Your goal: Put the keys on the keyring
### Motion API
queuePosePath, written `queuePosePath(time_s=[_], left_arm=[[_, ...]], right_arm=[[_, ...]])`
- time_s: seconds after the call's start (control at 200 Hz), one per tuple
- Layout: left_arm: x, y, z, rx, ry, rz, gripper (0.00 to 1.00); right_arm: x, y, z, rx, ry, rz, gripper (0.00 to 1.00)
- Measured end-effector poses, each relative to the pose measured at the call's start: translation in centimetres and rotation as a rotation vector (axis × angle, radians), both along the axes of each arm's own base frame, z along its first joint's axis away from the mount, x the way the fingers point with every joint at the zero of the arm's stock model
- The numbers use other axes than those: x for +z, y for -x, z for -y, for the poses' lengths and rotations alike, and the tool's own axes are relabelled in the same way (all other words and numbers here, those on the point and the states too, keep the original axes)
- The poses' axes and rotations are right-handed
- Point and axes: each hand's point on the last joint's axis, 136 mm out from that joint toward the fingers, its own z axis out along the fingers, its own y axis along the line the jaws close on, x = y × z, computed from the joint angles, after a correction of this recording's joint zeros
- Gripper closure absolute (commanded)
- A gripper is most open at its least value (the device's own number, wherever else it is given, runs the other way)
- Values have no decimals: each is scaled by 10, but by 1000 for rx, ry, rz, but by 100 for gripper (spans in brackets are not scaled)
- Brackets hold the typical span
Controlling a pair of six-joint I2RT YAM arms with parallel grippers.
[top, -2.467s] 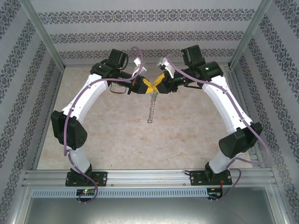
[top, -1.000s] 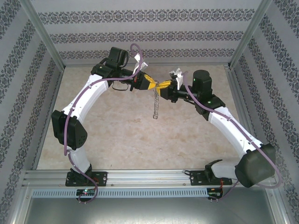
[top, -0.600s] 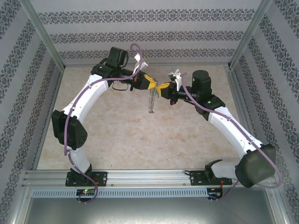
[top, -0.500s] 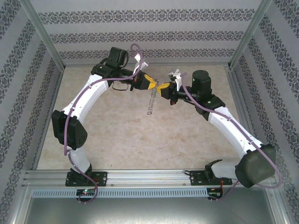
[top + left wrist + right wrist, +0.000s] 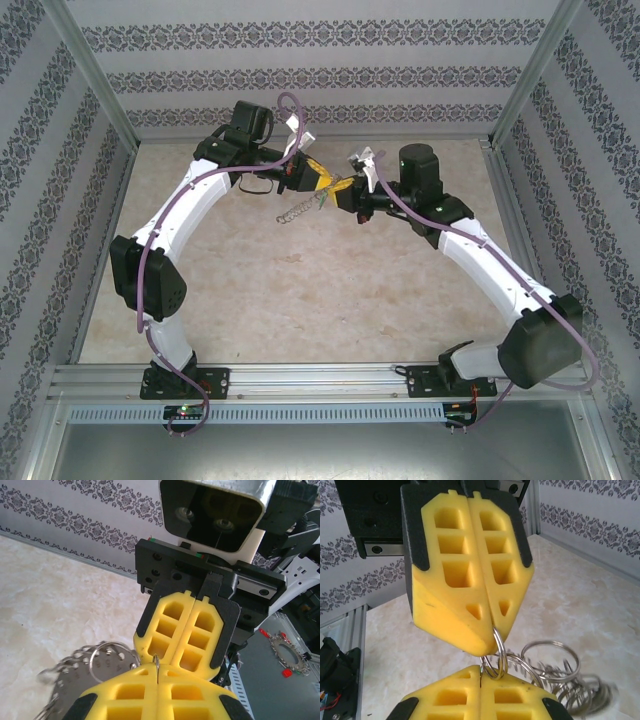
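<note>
Above the far middle of the table my two grippers meet tip to tip. My left gripper (image 5: 321, 182) (image 5: 157, 674) is shut on a thin wire loop of the keyring (image 5: 296, 212) (image 5: 100, 661) (image 5: 547, 666). The rest of the keyring, a floppy chain of silvery rings, trails off to the left below the fingers. My right gripper (image 5: 339, 190) (image 5: 481, 677) is shut, with a thin silvery ring pinched in its seam. A small ring loops past that seam. A green speck, the key (image 5: 321, 199), shows under the tips.
The marble tabletop (image 5: 300, 300) lies well below both grippers. Patterned walls and aluminium posts (image 5: 95, 80) close in the back and sides. An aluminium rail (image 5: 320, 378) runs along the near edge. Another ring of small metal bits (image 5: 286, 652) lies on the grey surface beyond it.
The right gripper has shifted slightly left, up against the left gripper's tips. The hanging chain, straight down before, has swung out to the left and up.
</note>
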Motion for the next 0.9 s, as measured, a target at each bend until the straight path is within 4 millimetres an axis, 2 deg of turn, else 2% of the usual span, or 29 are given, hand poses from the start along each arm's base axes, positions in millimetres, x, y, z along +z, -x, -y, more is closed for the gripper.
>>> queuePosePath(time_s=[0.06, 0.185, 0.265, 0.35, 0.54, 0.629, 0.764, 0.899], left_arm=[[-1, -1, -1, 3, 0, -1, 100], [-3, -2, 0, 5, 0, 4, 100], [-2, -4, 0, 6, 5, 16, 100], [0, -3, 2, -1, 12, 24, 100], [1, 0, 6, -12, 16, 27, 100], [1, -1, 6, -12, 18, 30, 100], [0, -1, 6, -11, 17, 26, 100], [0, -1, 6, -10, 18, 27, 100]], right_arm=[[-2, -1, -1, 1, 5, -9, 92], [-3, 4, -3, 23, 5, -26, 64], [0, 8, -4, 38, -7, -38, 55], [7, 12, 3, 36, -25, -33, 54], [43, 14, 45, -69, -101, 41, 54], [55, 14, 55, -104, -133, 67, 56], [49, 6, 54, -134, -163, 31, 65], [33, -9, 51, -180, -174, -40, 67]])
